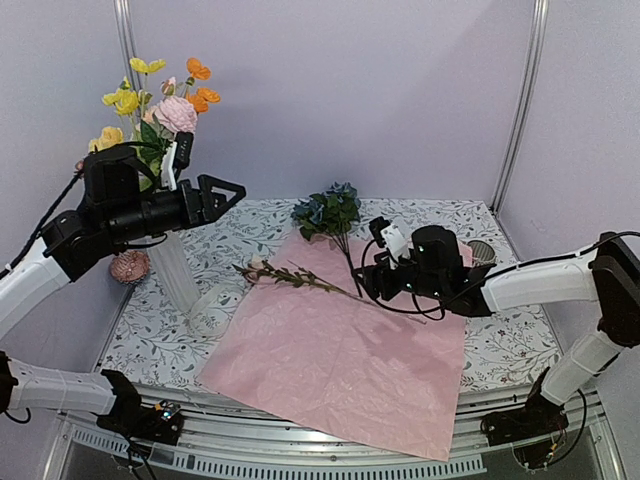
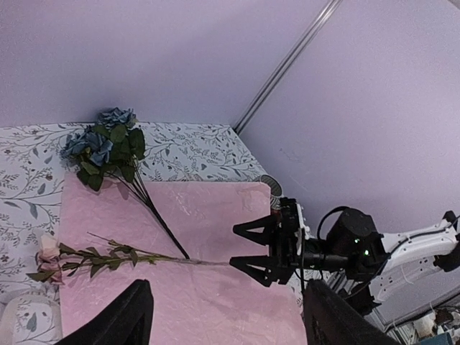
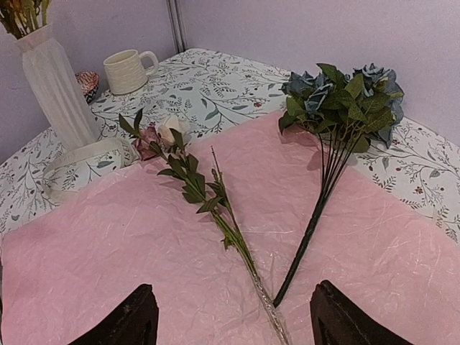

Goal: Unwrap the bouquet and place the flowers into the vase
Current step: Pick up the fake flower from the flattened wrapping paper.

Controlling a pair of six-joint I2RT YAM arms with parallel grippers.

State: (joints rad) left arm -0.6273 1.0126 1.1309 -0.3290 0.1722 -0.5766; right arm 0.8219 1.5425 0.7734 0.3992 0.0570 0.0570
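While the vase (image 1: 178, 272) stands upright at the far left of the table (image 1: 250, 225), it holds only part of the flowers. That is a bunch (image 1: 165, 105) of yellow, orange and pink heads, well above its neck.

The rest lie loose on the paper (image 1: 340, 370). The sheet is pink, crinkled and opened out flat, and its near edge reaches past the table's front rail.

- Blue roses (image 1: 328, 210): heads just off the sheet's far edge, on the patterned cloth. Dark stems run back onto the pink, toward the right arm.
- Pink stem (image 1: 295, 276): mauve and cream buds at the sheet's left edge, leafy stalk running right. Its cut end lies well past the blue stems' ends, which meet its stalk partway along, so the two make a narrow V.
- Right claw (image 1: 365, 282): low over the sheet, pointing left, fingers spread, nothing gripped. From its own camera the pink stem's end lies in the gap between the fingers. Whether a finger touches the paper, I cannot tell.
- Left claw (image 1: 232, 200): raised about level with the vase's neck, just right of the bunch. Fingers are parted and empty, aimed toward mid-table.
- Ribbon (image 1: 212, 305): a cream coil at the vase's foot, just beside the sheet's left edge and the buds.
- Mug (image 3: 128, 70): cream, ribbed, beyond the vase near the back wall.
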